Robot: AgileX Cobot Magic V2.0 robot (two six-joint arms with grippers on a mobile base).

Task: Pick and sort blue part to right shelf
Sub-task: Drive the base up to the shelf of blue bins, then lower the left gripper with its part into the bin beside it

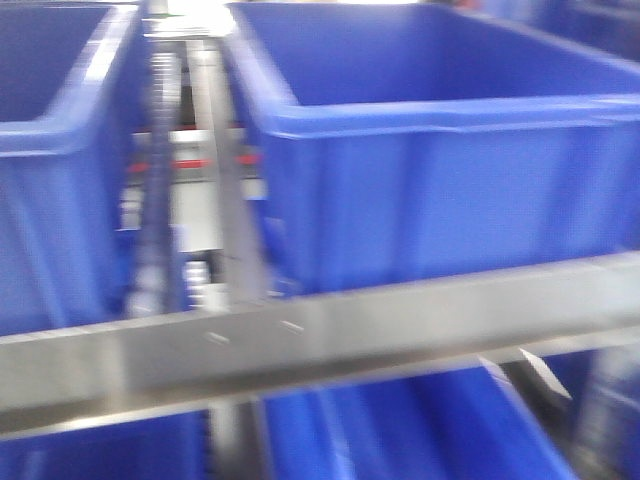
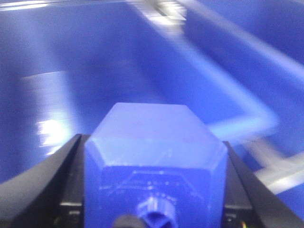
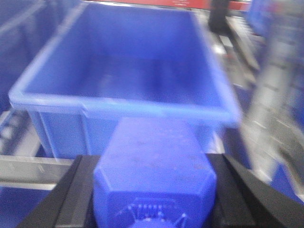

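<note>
In the left wrist view a chunky blue part [image 2: 149, 121] with bevelled corners sits between the black fingers [image 2: 47, 180] of my left gripper [image 2: 152, 142], which is shut on it; behind it is the blue inside of a bin [image 2: 95, 57]. My right gripper [image 3: 153, 159] is shut on a second blue part [image 3: 154, 142], held just in front of an empty blue bin [image 3: 128, 61]. That bin stands on the right shelf [image 1: 330, 335], behind its flat steel front rail [image 3: 23, 166]. Neither gripper shows in the front view, and all frames are blurred.
Two large blue bins [image 1: 440, 150] [image 1: 50, 180] stand side by side on the shelf's upper level, with a roller track [image 1: 160, 170] and steel strip between them. More blue bins [image 1: 400, 430] sit below the rail. Steel framing [image 3: 280, 95] runs along the right.
</note>
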